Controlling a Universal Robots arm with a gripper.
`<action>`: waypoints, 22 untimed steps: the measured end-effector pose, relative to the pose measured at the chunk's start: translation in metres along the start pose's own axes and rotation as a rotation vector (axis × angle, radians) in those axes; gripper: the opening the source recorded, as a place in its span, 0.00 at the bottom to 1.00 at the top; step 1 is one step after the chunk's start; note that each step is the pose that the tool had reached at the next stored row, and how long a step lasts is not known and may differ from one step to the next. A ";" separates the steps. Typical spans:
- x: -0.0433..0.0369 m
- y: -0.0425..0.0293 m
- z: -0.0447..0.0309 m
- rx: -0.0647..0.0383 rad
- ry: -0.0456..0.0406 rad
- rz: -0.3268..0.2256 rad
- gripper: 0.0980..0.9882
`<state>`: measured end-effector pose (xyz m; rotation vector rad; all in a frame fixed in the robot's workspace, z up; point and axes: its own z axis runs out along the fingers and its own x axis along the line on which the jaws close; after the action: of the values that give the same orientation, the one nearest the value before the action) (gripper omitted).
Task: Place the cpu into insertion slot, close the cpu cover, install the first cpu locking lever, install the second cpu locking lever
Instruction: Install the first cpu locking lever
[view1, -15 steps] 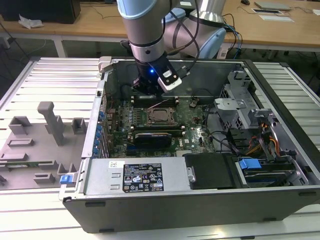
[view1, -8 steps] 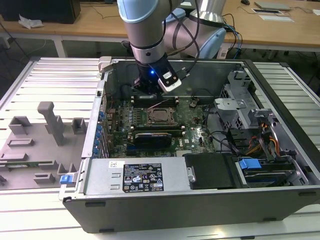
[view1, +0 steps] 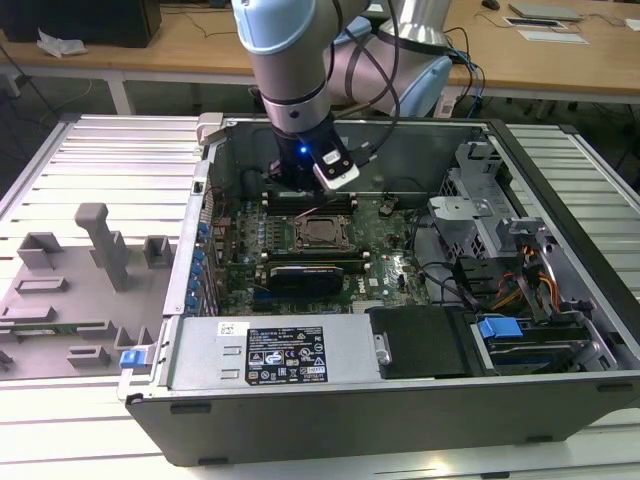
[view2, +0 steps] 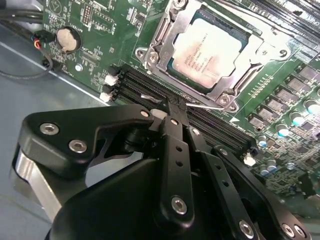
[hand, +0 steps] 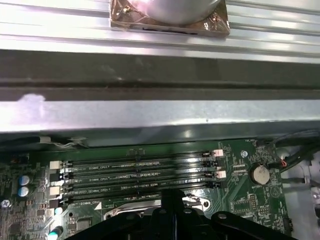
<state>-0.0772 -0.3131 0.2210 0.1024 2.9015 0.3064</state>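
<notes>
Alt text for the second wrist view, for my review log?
The black claw, fingers together, hovers over the black memory slots. Just beyond, the cpu lies inside the silver cpu cover window, on the green circuit board.

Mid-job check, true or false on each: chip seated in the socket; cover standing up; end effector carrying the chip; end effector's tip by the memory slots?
1. The chip sits in the socket. True.
2. The cover stands upright. False: the cover lies flat around the chip.
3. The end effector carries the chip. False: the end effector is shut, and the chip is in the socket.
4. The end effector's tip is by the memory slots. True.
</notes>
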 end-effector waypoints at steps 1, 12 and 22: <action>0.0002 0.0001 0.0009 0.002 -0.0020 0.009 0.01; 0.0017 0.0031 0.0054 0.011 -0.0135 0.037 0.01; 0.0036 0.0074 0.0100 0.024 -0.0367 0.071 0.01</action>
<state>-0.0781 -0.3035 0.2123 0.2126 2.8700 0.2791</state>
